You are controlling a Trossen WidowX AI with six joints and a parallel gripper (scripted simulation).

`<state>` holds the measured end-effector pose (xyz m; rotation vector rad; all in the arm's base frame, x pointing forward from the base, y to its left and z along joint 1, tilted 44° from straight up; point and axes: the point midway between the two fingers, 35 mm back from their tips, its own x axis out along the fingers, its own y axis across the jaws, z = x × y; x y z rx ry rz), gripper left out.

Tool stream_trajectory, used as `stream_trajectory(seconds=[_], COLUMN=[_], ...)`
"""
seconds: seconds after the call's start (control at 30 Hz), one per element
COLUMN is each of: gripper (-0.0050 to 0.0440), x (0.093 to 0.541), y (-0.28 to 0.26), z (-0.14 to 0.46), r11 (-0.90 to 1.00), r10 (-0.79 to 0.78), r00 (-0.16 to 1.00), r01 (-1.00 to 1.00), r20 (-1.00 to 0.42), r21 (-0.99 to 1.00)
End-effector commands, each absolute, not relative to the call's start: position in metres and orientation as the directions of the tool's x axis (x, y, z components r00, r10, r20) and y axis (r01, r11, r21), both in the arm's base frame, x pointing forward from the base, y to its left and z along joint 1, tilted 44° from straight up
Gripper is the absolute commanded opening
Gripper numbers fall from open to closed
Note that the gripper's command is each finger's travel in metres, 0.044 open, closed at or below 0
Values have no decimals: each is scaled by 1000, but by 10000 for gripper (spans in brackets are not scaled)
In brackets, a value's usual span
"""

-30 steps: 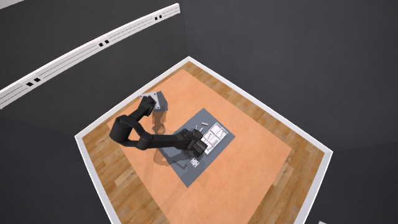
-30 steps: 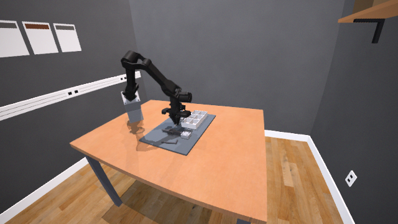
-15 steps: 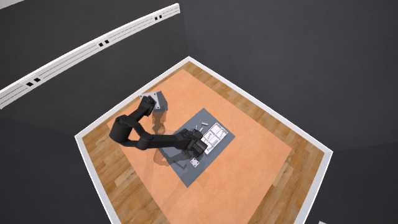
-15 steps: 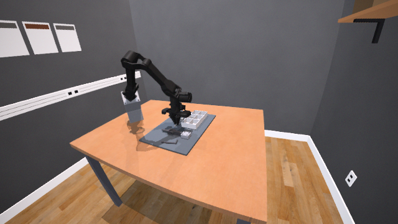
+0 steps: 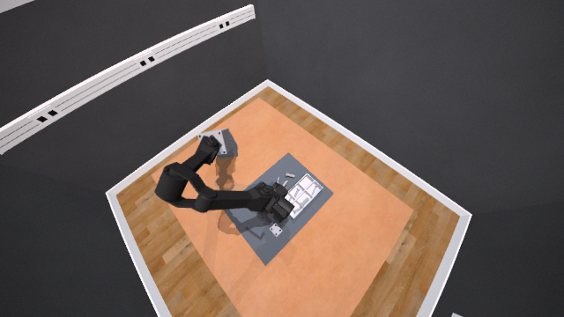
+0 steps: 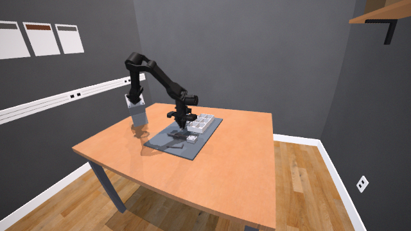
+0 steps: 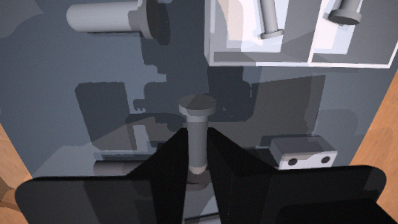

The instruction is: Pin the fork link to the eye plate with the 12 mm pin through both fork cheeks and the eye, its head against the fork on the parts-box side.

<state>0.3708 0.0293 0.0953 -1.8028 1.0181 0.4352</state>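
Note:
My gripper (image 7: 197, 134) (image 5: 275, 207) is shut on a grey headed pin (image 7: 197, 130), its flat head pointing away from the fingers, held above the grey mat. In the top and exterior views the gripper (image 6: 182, 123) hangs just left of the white parts box (image 6: 201, 122). The eye plate's pale base block (image 7: 302, 152) with two holes lies to the right below the fingers; it also shows as a small pale plate in the top view (image 5: 276, 230). The dark fork link (image 6: 178, 136) lies on the mat beside it, partly in shadow. A thicker grey pin (image 7: 112, 17) lies loose on the mat.
The parts box (image 7: 300, 32) holds more pins (image 7: 270, 20) in its compartments. A dark flat bar (image 6: 174, 146) lies near the mat's front edge. The arm's grey base pedestal (image 6: 137, 112) stands at the table's back left corner.

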Motion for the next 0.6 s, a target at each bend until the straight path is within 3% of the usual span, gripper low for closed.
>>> stream_trajectory(seconds=[0.0,0.57], gripper=[-50,-50], x=[374,379], y=[30,25], z=[101,90], r11=[-166,-166], r10=[-443,-444], r00=[595,588], r01=[-790,-795], r20=[-671,-676], r21=[-591,-583])
